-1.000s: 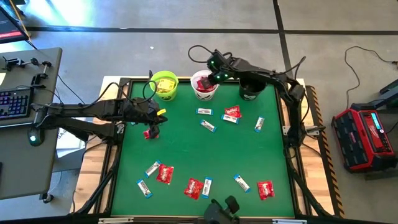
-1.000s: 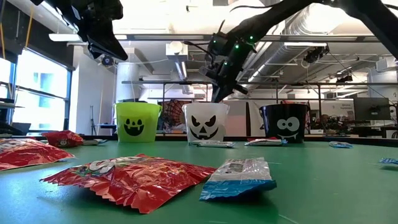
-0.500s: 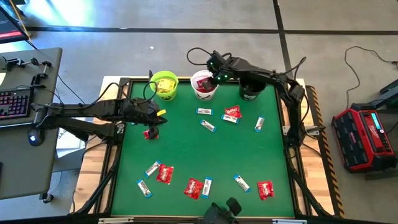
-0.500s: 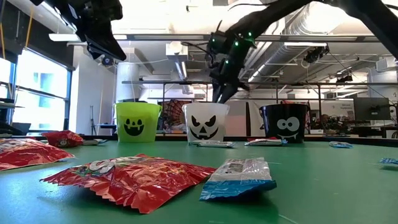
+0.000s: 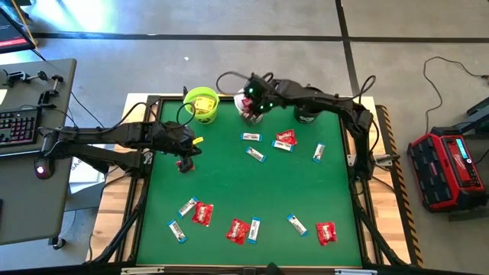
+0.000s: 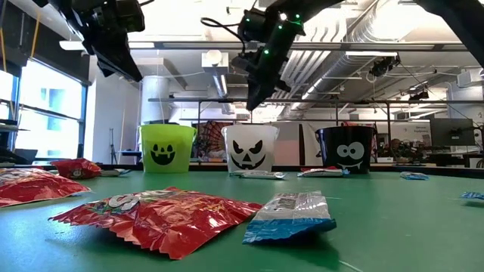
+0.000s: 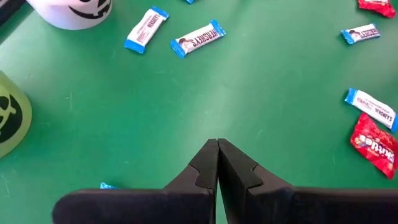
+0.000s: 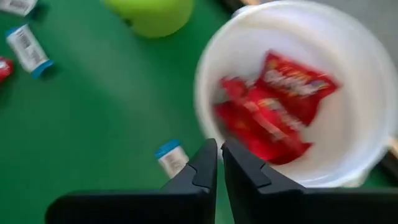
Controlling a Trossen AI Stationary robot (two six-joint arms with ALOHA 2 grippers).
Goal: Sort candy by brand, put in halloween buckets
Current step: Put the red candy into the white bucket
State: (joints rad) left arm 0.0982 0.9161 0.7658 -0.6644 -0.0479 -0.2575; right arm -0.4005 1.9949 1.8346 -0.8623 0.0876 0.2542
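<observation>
The candy lies scattered over a green table [image 5: 229, 191]: red packets such as the one right of centre [image 5: 285, 138] and another in the lower middle [image 5: 237, 230], and narrow blue-and-white bars such as the one near the centre [image 5: 255, 154]. From table height, a crinkled red packet [image 6: 155, 215] and a blue-and-white bar [image 6: 291, 215] fill the lower foreground.

Along the top edge of the table in the overhead view stand the lime green bucket [image 5: 202, 105], the white bucket [image 5: 248, 111], largely covered by the right arm, and the black bucket [image 5: 308, 114]. Red packets already lie inside the white bucket [image 8: 367, 93].

The right gripper [image 5: 254, 105] hangs over the white bucket at upper centre, its fingers pressed together with nothing between them. The left gripper [image 5: 186, 156] hovers at the table's left side, its fingers [image 7: 205, 168] also pinched together and empty, directly above a red packet [image 5: 180, 164] that peeks out at its left.

These pieces look very light, with thin, crumpled, glossy wrappers that are likely slippery and yield under pressure. A flat packet seems best pinched across its narrow width near the middle, with the fingertips brought right down to the tabletop. The bars look stiffer and would take a grip across their short sides. Breakage seems unlikely, though a packet could slide away when nudged.
</observation>
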